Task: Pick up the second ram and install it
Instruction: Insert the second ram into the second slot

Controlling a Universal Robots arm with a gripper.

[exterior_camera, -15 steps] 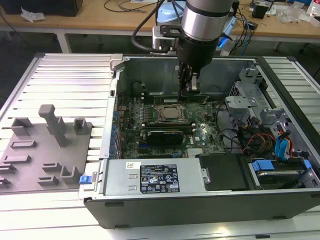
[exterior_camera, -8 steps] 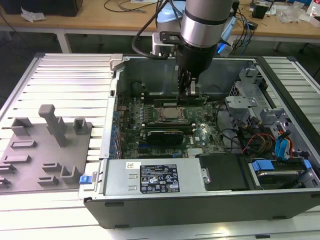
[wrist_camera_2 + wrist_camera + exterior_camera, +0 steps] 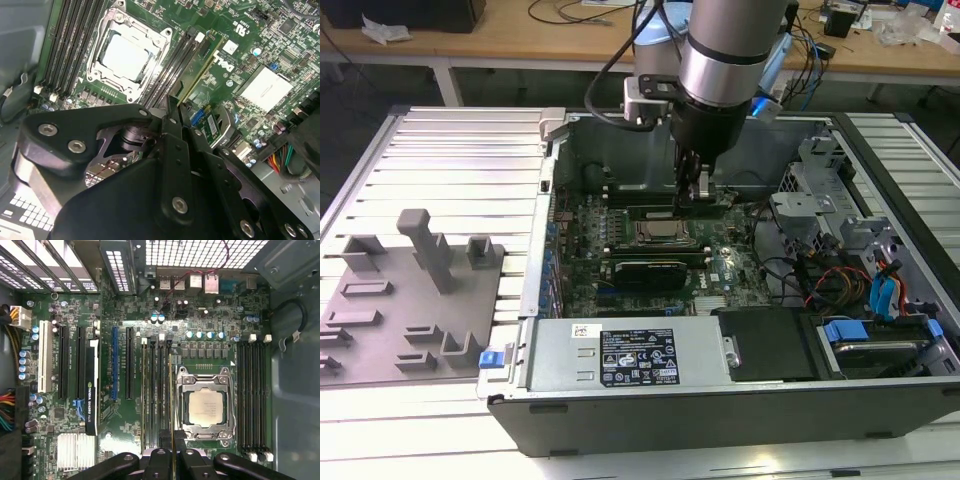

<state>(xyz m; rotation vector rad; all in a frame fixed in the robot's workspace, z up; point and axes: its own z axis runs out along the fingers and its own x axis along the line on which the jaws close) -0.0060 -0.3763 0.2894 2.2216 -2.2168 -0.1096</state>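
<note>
My gripper [image 3: 698,195] hangs inside the open computer case, low over the motherboard next to the square silver CPU socket [image 3: 660,232]. In both wrist views it is shut on the second ram [image 3: 172,400] [image 3: 197,67], a thin green stick seen edge-on between the black fingers [image 3: 160,460]. The stick runs parallel to the long black slots [image 3: 155,390] beside the CPU socket [image 3: 205,407]. It lies over the slot nearest the socket. Whether it touches that slot I cannot tell.
A second bank of slots [image 3: 255,395] lies on the socket's other side. A black graphics card [image 3: 90,390] stands further off. The power supply [image 3: 620,355] fills the case front, and drive cage and cables [image 3: 860,270] crowd the exterior view's right. A grey fixture tray [image 3: 400,300] sits outside.
</note>
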